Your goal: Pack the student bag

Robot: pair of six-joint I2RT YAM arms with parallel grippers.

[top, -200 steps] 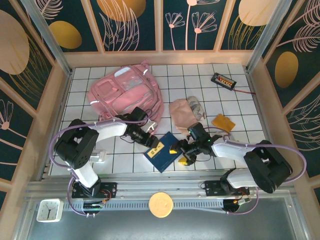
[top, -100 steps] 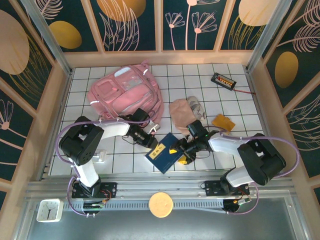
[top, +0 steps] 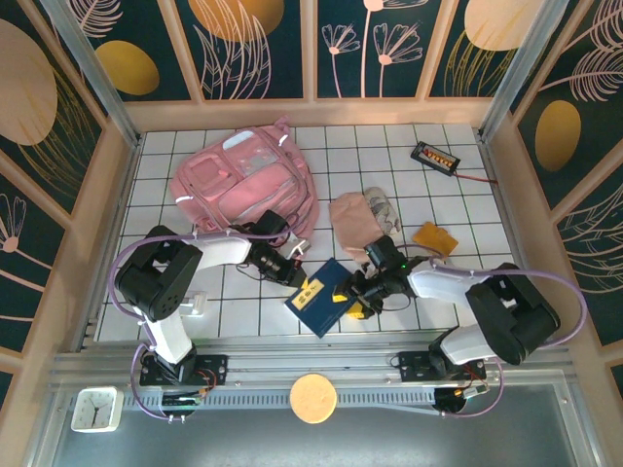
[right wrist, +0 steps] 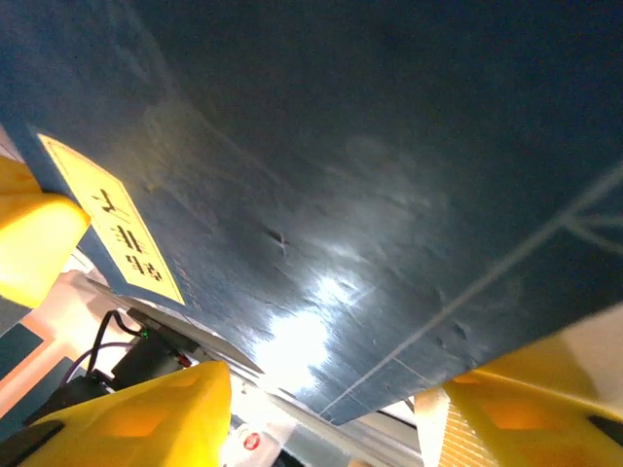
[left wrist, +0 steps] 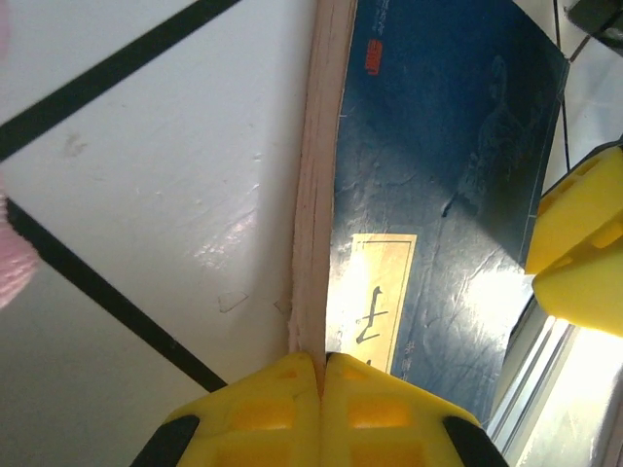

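The student bag (top: 243,185) lay at the upper left of the counter (top: 428,146), soft and slumped, well apart from the item I was working on. That was the blue book (top: 318,297), lying flat at lower centre between the two arms.

I had the left gripper (top: 290,274) at the book's upper-left edge. In its wrist view the yellow fingers (left wrist: 263,418) were pressed shut, with the page edge running straight into their seam. I judged this as a way to pin or pinch that edge, but I could not tell whether any pages were actually caught.

The right gripper (top: 358,297) sat at the opposite edge. Its fingers (right wrist: 136,418) stood apart, with the dark cover (right wrist: 341,175) close above the lens and one corner lying between them, not yet clamped. I read that as working under a thin, flat book that offered no easy hold on the tiles. The beige pouch (top: 355,219) lay just above, untouched.
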